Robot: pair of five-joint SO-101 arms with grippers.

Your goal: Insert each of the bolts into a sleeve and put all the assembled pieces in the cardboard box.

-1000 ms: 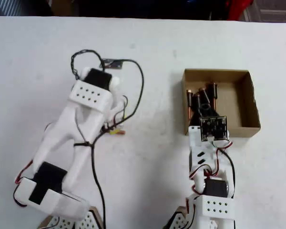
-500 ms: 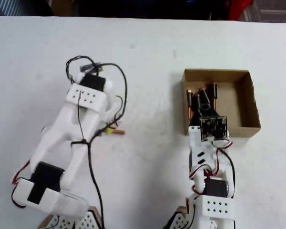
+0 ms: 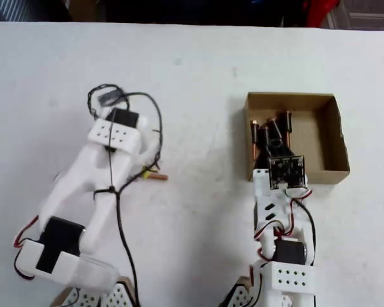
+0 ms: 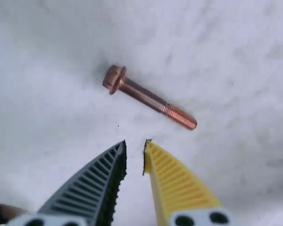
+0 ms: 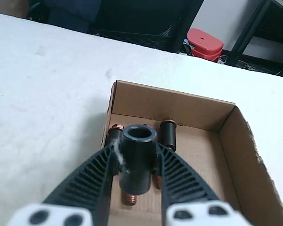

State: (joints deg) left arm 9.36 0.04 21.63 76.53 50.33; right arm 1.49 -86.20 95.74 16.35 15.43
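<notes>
The copper-coloured flanged bolt (image 4: 148,97) lies flat on the white surface (image 4: 226,47). It is just ahead of the left pincer (image 4: 134,148), close to the tips but not touched by them and not between them. The grey and yellow fingers are parted by only a narrow gap, and nothing is held in it. The bolt's long axis runs crosswise to the line of the fingers.

In the high view the bolt (image 3: 159,177) is seen along the 9-to-3 o'clock line, partly covered by the left arm's wrist. That arm is stretched from its base at the near edge towards 1 o'clock, with the wrist bent down over the surface, so it is by far the nearer arm. A grasp is judged to call for a wider opening and a short advance, so that the shank is straddled.

At 3 o'clock from the bolt, well apart, the right pincer (image 5: 136,153) is closed around a black cylindrical sleeve (image 5: 137,172). The sleeve is held upright above the open brown cardboard box (image 5: 172,101), its bore facing up. Sleeves fitted with copper bolts (image 5: 168,133) are already in the box, by its wall nearest the bolt.
</notes>
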